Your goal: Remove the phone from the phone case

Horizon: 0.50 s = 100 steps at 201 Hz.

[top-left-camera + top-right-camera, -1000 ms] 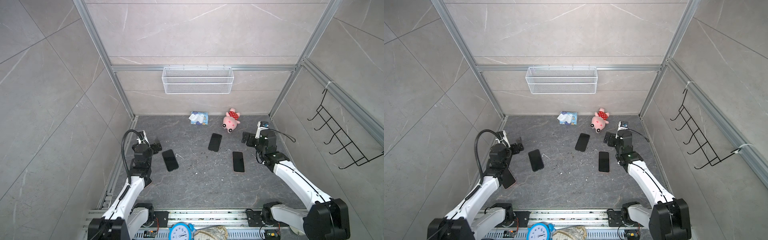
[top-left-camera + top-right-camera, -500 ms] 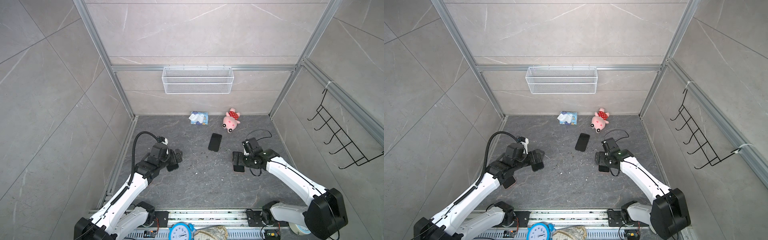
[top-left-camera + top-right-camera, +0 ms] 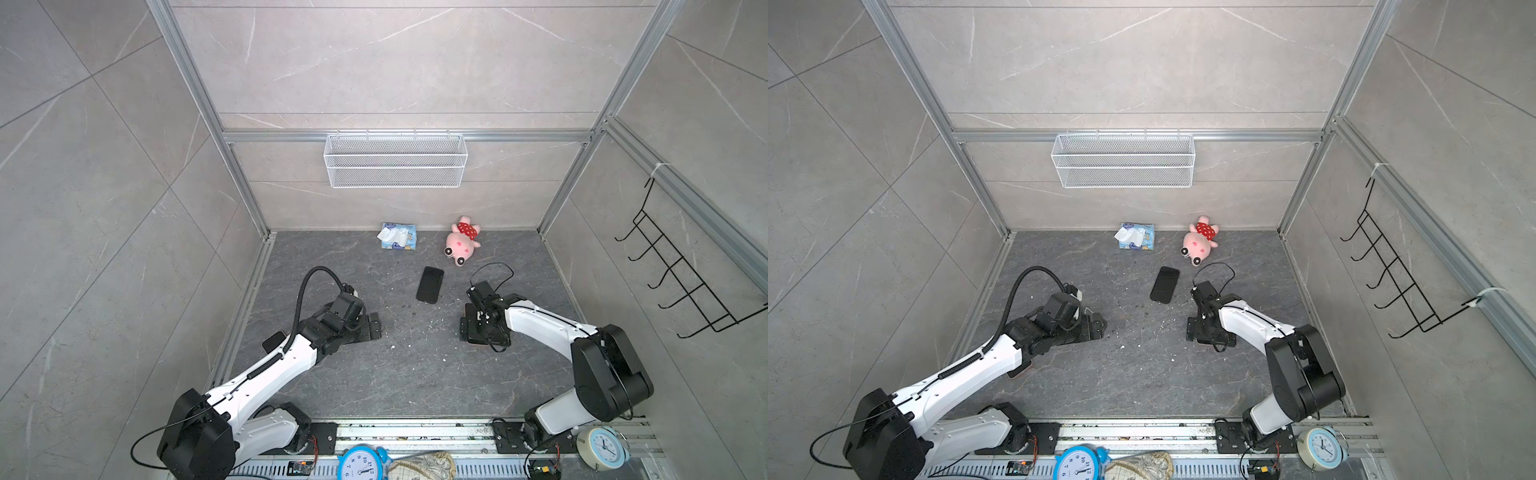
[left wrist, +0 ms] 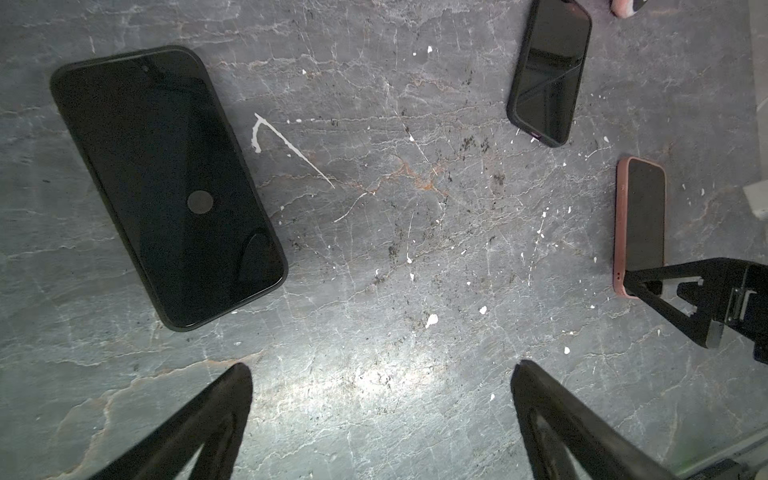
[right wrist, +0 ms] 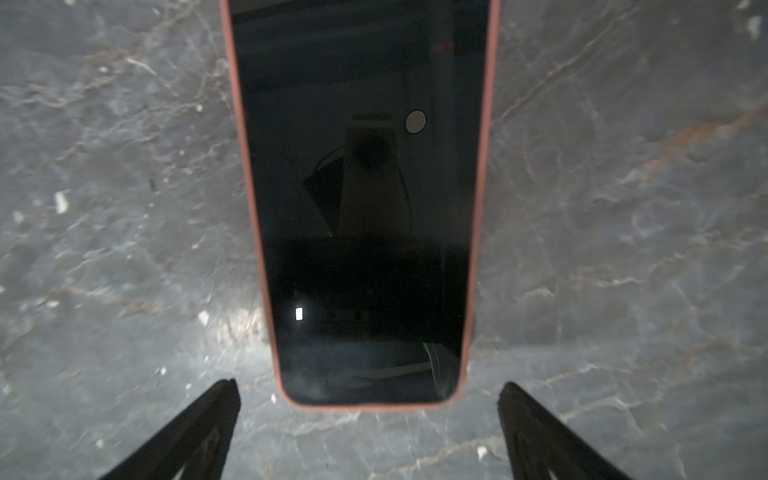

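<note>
Spread right claw (image 5: 370, 384) swung from right edge of grey stone tabletop (image 3: 415, 374) to frame flat black phone (image 5: 361, 208) in pink case (image 5: 365, 406); left claw (image 4: 382, 365) spread too; grasp next.

The floor (image 4: 415, 249) is a matt, veined stone-look slab, the phone (image 5: 361, 187) has a glossy glass face in a matt pink case (image 4: 621, 224), the basket (image 3: 395, 160) is white wire mesh, the frame (image 3: 415, 136) is bare metal, and the pig (image 3: 459, 245) is plush cloth.
</note>
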Motion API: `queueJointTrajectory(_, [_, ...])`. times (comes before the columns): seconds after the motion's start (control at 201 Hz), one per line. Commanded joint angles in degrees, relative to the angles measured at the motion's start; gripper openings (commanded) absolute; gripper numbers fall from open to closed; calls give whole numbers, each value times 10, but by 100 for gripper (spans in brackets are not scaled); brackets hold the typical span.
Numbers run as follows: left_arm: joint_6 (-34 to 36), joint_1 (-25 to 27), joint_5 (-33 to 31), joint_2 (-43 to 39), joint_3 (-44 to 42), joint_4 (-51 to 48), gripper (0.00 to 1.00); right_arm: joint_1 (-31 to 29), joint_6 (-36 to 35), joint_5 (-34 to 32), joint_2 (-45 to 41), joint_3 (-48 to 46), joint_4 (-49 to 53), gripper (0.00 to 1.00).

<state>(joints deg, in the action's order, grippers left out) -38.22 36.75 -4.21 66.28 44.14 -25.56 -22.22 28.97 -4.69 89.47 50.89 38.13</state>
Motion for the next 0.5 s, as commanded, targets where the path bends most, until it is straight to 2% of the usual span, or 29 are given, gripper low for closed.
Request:
queueJointTrajectory(0.0, [-9,8,-8,9,25,24,100,-2,-9,-7,26,30,-10,100])
queueJointTrajectory(0.264, [-11,15,0,41,41,47,100,15,-33,-14,68,27,-13,99])
queueJointTrajectory(0.493, [-12,38,4,91,73,68,99,33,-46,7,81,32,-16,95])
